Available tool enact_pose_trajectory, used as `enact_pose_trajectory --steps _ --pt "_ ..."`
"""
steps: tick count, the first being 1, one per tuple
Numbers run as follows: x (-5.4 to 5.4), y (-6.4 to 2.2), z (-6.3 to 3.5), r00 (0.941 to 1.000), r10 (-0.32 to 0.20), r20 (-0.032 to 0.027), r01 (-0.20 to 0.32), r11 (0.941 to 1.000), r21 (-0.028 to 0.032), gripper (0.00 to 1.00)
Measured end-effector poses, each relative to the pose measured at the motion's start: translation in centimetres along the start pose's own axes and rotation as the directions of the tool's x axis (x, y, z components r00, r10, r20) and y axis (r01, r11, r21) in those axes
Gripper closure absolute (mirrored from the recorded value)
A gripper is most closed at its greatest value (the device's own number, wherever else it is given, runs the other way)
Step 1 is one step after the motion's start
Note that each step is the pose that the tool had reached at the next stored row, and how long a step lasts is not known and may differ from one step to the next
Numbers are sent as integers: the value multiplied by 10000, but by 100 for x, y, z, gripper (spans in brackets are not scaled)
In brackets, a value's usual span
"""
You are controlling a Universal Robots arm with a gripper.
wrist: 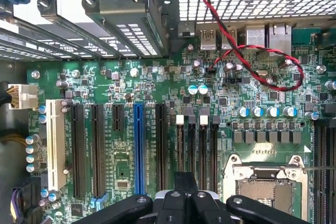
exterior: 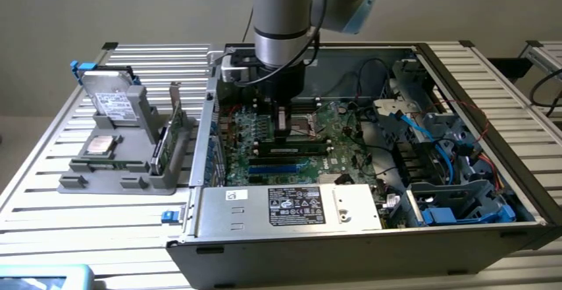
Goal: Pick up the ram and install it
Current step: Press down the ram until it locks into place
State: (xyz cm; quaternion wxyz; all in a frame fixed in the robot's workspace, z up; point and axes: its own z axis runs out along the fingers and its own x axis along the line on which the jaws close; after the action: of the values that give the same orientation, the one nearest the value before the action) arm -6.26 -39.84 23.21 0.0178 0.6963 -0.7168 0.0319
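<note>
Arm reached straight down into the open computer case [exterior: 351, 254], which sat on a slatted metal table [exterior: 52, 204]. Gripper [exterior: 283, 134] was low over the motherboard [exterior: 341, 124], fingers pressed together, nothing visibly clamped between them. The ram [exterior: 294, 150] lay lengthwise along a slot directly under the fingertips, a dark stick with a green edge, roughly level with the board, just in front of the CPU socket [exterior: 309, 114] as the exterior view saw it. Couldn't tell whether the tips touched the ram or sat just above it, or whether it was fully seated. A blue slot [exterior: 279, 168] ran parallel to it, nearer the power supply [exterior: 290, 208] with its white label at the front of the case. In the wrist view the gripper [wrist: 185, 182] showed as dark closed tips over the black memory slots [wrist: 202, 148], with the CPU socket [wrist: 268, 187] just beside them and a long blue slot [wrist: 138, 148] and a white slot [wrist: 52, 145] farther off among black expansion slots. A red-and-black twisted wire [wrist: 252, 51] looped over the board near the rear ports. Outside the case, toward the exterior view's left, a grey holder [exterior: 114, 171] stood on the table carrying a hard drive [exterior: 110, 99] propped upright and a green expansion card [exterior: 167, 142] on edge, both well apart from the gripper. Blue cables and drive cages filled the case toward the exterior view's right.
</note>
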Motion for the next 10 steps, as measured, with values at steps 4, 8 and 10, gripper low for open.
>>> enact_pose_trajectory --steps 4,8,10 --pt "-1 8 16 10000 -32 14 32 10000 2 89" --pt "-2 10 36 10000 -58 19 58 10000 2 89" --pt "-3 11 47 10000 -69 21 69 10000 1 89"
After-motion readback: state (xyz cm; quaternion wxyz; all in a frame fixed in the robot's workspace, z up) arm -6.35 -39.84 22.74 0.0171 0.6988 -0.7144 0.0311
